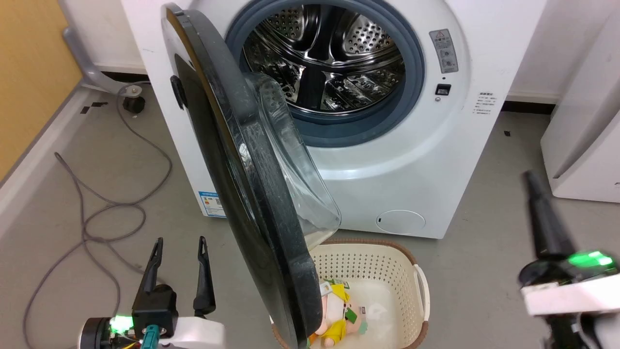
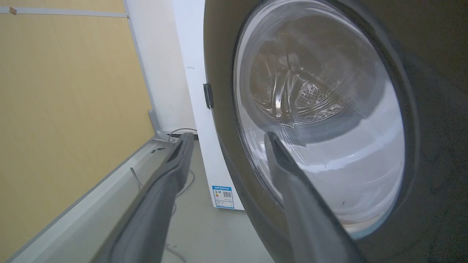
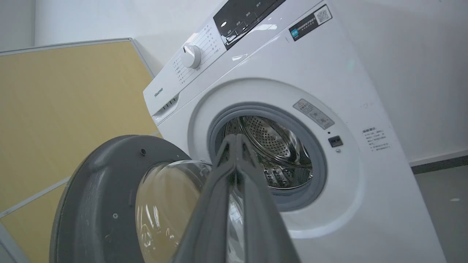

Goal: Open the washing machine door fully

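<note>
Head view: the large round glossy black washing machine door point(image 1: 218, 160), with its bulging clear glass bowl, stands swung well out from the big white front-loading washing machine point(image 1: 416, 160). It is edge-on to us, just right of the left gripper point(image 1: 180, 241), whose two dark fingers are spread with nothing between them. The right gripper point(image 1: 531, 180), fingers pressed together and empty, sits well off on the door's other side.

We judge the door rigid and fairly heavy, free to swing only about its hinge. Its polished face should be slippery, and the glass is best left alone. The firm rim, or the grey inner ring point(image 3: 98, 190) ahead of the right gripper, looks the soundest place to bear on.

We cannot make out the hinge. The door's lower edge is cut off, and the cream perforated plastic basket point(image 1: 368, 248) is partly hidden behind it.
</note>
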Tool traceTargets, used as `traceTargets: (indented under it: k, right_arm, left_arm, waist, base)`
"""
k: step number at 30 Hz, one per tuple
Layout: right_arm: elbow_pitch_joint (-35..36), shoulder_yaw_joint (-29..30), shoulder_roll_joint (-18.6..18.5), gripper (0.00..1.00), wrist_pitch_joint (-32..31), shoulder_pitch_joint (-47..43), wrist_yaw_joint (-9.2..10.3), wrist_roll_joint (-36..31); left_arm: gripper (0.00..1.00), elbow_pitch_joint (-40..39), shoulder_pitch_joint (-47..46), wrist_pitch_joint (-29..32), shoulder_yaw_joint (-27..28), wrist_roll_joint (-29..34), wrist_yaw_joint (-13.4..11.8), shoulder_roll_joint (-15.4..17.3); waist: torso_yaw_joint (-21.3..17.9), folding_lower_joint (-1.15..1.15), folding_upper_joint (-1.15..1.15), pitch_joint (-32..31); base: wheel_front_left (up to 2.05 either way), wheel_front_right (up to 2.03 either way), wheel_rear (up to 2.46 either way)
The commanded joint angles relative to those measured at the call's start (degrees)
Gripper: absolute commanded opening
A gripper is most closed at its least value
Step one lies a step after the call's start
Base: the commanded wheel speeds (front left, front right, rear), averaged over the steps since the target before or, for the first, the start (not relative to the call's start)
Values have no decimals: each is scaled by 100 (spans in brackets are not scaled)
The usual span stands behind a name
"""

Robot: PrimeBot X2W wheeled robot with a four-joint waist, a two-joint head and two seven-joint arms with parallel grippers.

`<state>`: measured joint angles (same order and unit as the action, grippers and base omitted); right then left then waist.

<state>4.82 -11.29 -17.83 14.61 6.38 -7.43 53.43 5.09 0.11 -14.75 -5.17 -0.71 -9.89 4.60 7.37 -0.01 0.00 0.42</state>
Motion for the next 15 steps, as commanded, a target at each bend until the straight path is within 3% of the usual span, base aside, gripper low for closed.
traceTargets:
  k: [1, 4, 6, 12, 15]
  right_arm:
    - [151, 334, 183, 0, 34, -80, -6, -666]
    - [394, 840, 525, 0, 36, -223, -6, -1692]
    - [459, 992, 640, 0, 37, -277, -6, -1946]
    - [486, 1488, 924, 0, 38, -603, -6, -3728]
    - [355, 1609, 1133, 0, 38, -773, -6, -4113]
  left_arm:
    - [100, -39, 69, -25, 12, -7, 26, 28]
    - [100, -56, 63, -25, 24, -6, 27, 25]
    - [100, -59, 61, -25, 27, -6, 27, 24]
    - [100, -43, 48, -25, 49, -10, 32, 16]
    - [100, -28, 41, -25, 50, -8, 45, 13]
  waist:
    - [-26, 1, 0, 12]
    - [-38, 1, 0, 26]
    - [-39, 1, 0, 29]
    - [-61, 1, 0, 38]
    - [-64, 1, 0, 25]
  base:
    - [0, 0, 0]
    - [0, 0, 0]
    - [0, 0, 0]
    - [0, 0, 0]
    - [0, 0, 0]
